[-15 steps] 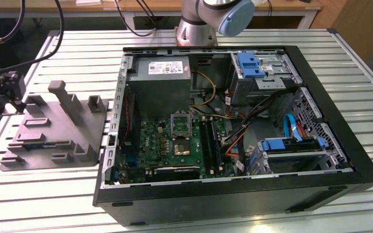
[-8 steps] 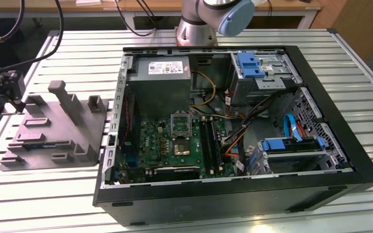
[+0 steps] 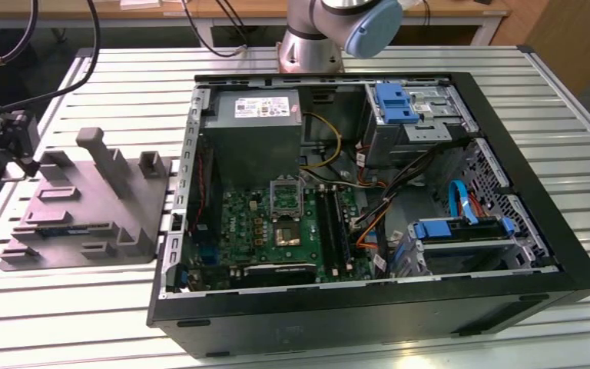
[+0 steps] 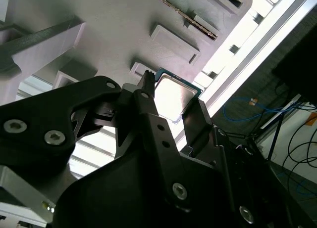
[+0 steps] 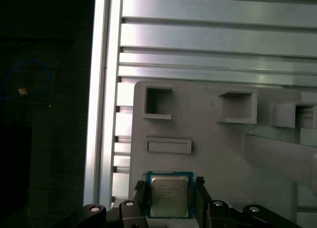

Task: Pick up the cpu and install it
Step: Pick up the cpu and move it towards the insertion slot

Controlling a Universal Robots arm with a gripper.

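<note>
The cpu [image 5: 169, 196], a small square chip with a silver top and green rim, sits between my gripper's [image 5: 169, 187] two black fingers, which press on its opposite edges. In the second wrist view the cpu [image 4: 173, 95] shows in the gripper [image 4: 171, 103] just over the corner of the grey-purple fixture [image 4: 109, 25]. In the exterior view the gripper [image 3: 21, 171] hangs at that view's far left, at the fixture's [image 3: 90, 211] outer edge. The chip is lifted off the fixture.
An open computer case [image 3: 377, 307] lies on the slatted metal table [image 3: 70, 323] to the exterior view's right of the fixture. Its green motherboard carries a dark square socket [image 3: 286, 231] with its metal frame [image 3: 286, 196] raised. Cables, drive cages and a grey power supply [image 3: 259, 123] crowd the case.
</note>
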